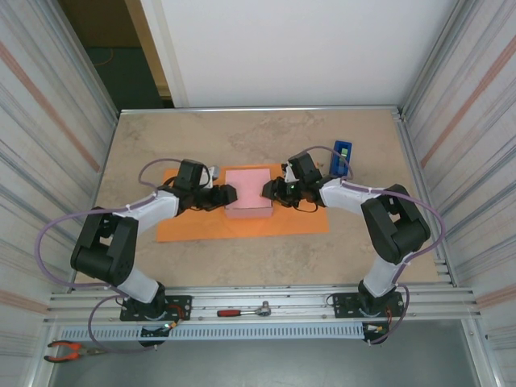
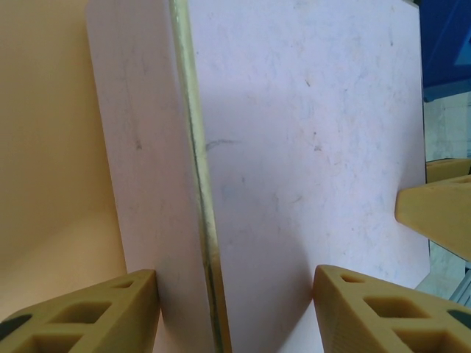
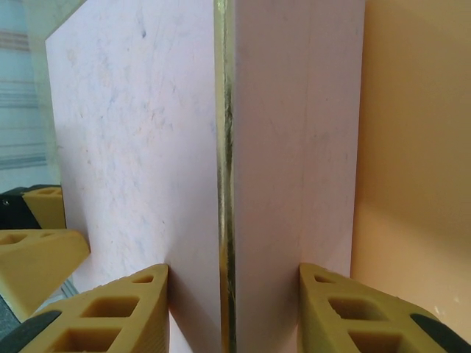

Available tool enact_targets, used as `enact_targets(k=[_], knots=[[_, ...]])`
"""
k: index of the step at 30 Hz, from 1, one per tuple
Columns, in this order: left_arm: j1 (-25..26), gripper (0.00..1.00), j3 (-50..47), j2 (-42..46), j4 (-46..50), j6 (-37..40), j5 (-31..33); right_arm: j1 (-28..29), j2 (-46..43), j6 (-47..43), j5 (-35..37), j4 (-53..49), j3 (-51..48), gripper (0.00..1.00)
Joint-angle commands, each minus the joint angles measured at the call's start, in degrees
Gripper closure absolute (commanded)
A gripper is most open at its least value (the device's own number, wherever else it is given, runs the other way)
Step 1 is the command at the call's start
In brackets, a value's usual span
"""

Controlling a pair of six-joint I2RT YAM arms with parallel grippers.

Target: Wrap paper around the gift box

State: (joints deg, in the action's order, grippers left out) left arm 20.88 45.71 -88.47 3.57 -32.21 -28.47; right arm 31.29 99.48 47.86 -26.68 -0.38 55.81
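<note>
**A:** Which step are we on?

**B:** Early, we judge. The gift box [image 1: 247, 189] sits on the paper [image 1: 201, 230], toward the sheet's far edge. The sheet lies flat with no fold raised, so we're placing the box, not wrapping yet.

**A:** And the 2 grippers?

**B:** The right gripper [image 1: 270, 190] is clamped on the box's right side, with 1 finger on each side of an edge. The left gripper [image 1: 228, 194] straddles the left side. 1 finger touches, but we can't tell whether the other presses, so we won't call it a grip.

**A:** What does the next move call for?

**B:** We'd settle the box, let go, then pinch a paper edge low. Paper this thin may slide or crease.

**A:** And the room?

**B:** A mottled beige table [image 1: 161, 137], with a blue tape dispenser [image 1: 343, 157] just past the sheet's far right corner. There are ribbed walls [image 1: 48, 121] left and right and a white panel [image 1: 298, 48] on the far side. A ratchet [image 1: 244, 310] and pliers [image 1: 68, 351] lie near our arm bases.
</note>
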Motion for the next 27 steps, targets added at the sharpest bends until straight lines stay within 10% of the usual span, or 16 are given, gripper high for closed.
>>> enact_targets(k=[1,27], knots=[[0.9,0.43,-0.6,1.3,-2.0,0.4,-1.4,0.8,0.3,0.8,0.1,1.2,-0.4,0.65],[0.9,0.43,2.3,-3.6,-2.4,1.8,-0.2,0.1,2.5,0.6,0.0,1.5,0.2,0.65]])
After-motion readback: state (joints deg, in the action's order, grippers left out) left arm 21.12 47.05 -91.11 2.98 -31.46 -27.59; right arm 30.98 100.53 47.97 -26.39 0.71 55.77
